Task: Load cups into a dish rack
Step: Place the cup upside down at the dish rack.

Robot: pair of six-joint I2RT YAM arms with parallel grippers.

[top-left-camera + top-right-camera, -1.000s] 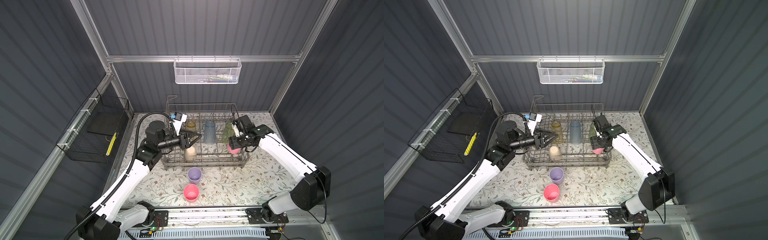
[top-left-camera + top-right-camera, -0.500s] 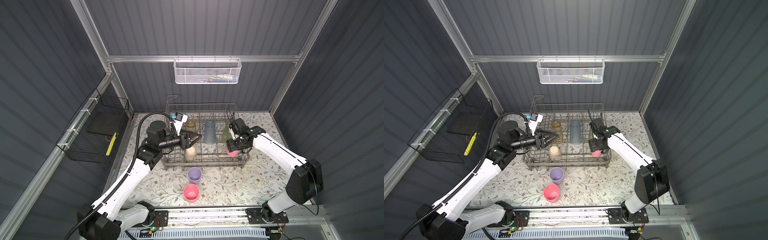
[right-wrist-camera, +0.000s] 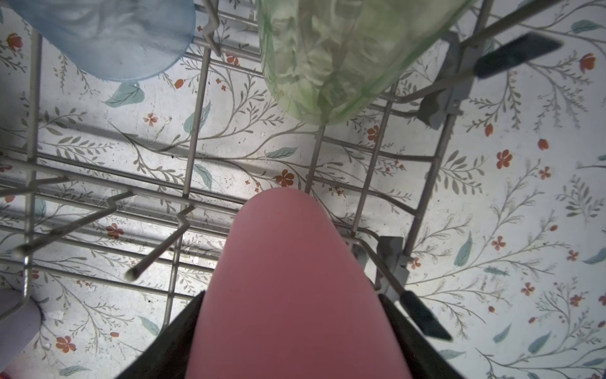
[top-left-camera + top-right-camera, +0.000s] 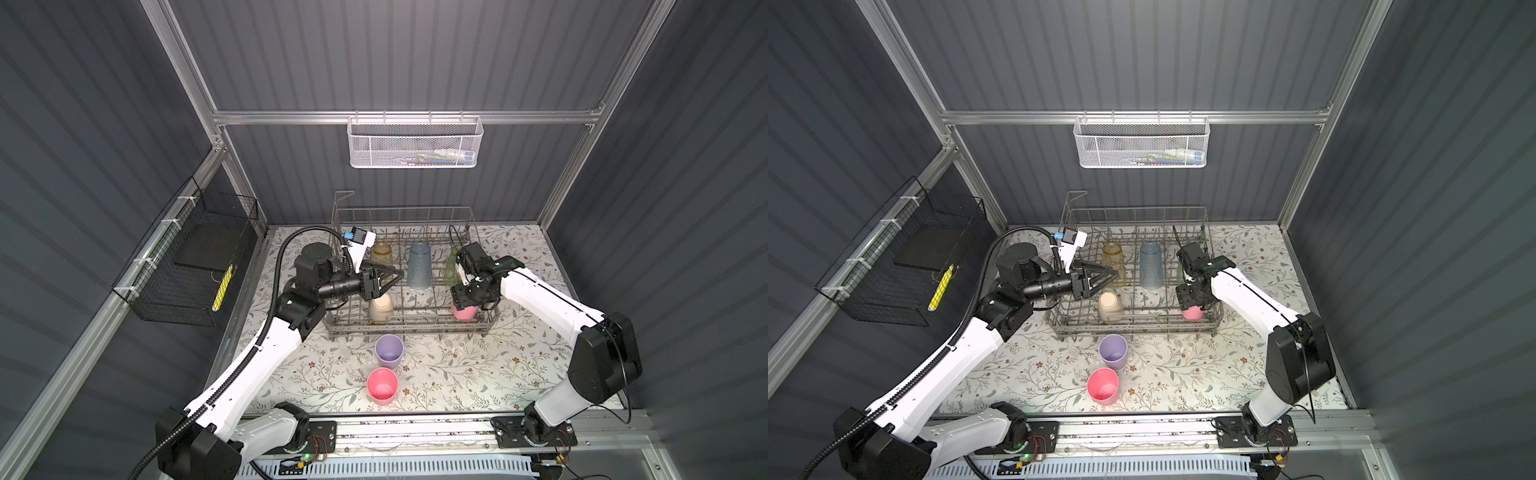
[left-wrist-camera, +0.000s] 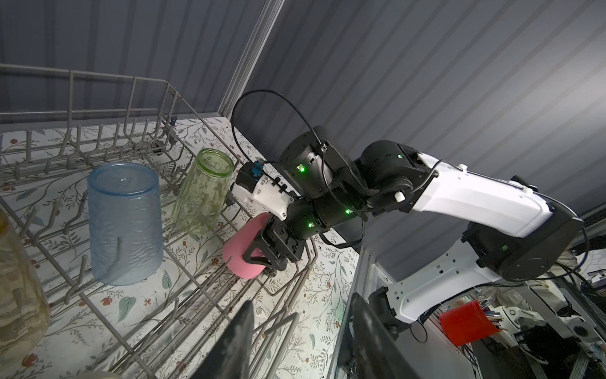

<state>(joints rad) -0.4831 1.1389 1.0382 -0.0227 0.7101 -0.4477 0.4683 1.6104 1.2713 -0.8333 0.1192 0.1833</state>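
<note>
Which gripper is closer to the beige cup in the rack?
Left. The left gripper hangs open right by the beige cup; the right gripper is across the dish rack, shut on a pink cup.

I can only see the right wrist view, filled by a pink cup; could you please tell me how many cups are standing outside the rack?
Observer: Two besides the held pink cup: a lilac cup and a loose pink cup, upright on the table in front of the dish rack.
Operator: Is the left gripper carrying anything?
Observer: No; the left gripper is open and empty, above the rack's left part.
Operator: What else is loaded there?
Observer: An amber cup in the back row and a beige cup in front of it.
</note>
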